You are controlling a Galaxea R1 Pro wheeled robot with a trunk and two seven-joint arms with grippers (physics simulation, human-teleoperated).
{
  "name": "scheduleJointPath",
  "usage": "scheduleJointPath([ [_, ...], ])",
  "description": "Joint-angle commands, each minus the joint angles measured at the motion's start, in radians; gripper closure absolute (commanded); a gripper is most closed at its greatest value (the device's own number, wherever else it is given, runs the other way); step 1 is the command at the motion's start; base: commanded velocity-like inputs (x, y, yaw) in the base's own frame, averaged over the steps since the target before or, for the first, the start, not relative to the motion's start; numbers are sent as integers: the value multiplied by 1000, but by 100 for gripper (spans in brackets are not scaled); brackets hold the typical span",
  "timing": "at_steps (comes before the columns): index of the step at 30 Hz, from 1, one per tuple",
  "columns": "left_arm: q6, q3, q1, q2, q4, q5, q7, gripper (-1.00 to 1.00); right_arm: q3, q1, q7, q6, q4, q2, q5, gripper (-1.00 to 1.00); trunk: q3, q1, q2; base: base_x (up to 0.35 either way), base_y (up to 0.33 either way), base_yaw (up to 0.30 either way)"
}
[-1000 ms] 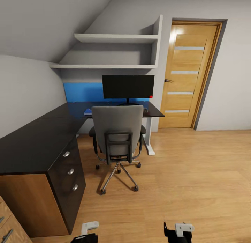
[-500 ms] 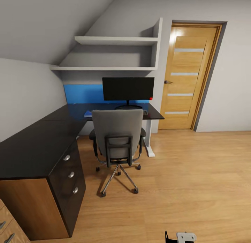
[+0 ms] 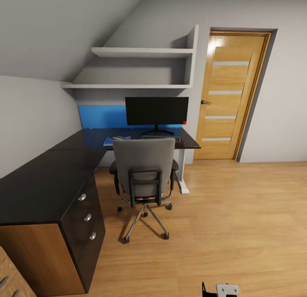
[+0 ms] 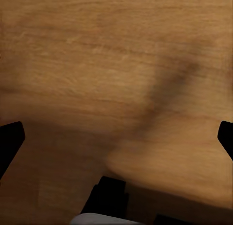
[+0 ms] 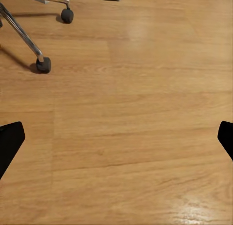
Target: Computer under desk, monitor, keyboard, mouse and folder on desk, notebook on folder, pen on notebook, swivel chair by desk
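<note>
While both claws, the left claw (image 4: 116,137) and right claw (image 5: 116,137), hang spread wide over the floor, the swivel chair (image 3: 144,169) sits at the desk (image 3: 47,177). It should roll easily; push its stiff back.

Swivel chair (image 3: 144,169) back hides seat and middle front edge of worktop (image 3: 51,177). Keyboard (image 3: 160,135) mostly hidden behind chair back, only a sliver visible under monitor (image 3: 156,111). Small blue item left of chair top, too small to identify. Right hand (image 3: 219,290) cut off by head view's bottom edge, finger spacing unreadable there. Chair base (image 5: 34,45) cropped in right wrist view. Left wrist view blurred; fingertips (image 4: 9,142) clipped at edges.
</note>
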State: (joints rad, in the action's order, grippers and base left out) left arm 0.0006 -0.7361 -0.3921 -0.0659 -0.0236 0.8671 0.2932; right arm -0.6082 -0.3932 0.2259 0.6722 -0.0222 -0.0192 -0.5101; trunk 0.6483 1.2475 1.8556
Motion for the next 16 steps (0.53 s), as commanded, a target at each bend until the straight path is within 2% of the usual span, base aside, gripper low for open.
scheduleJointPath([
  [1,0,-8,0,0,-1,9,4,-100,-8,-1,5,3,-2,-1,-4,-100,-2,-4,-7,0,0,0],
  [16,-4,-8,0,-5,-2,6,3,-100,-8,-1,6,3,-2,-1,-4,-100,-49,-62,-112,0,0,0],
])
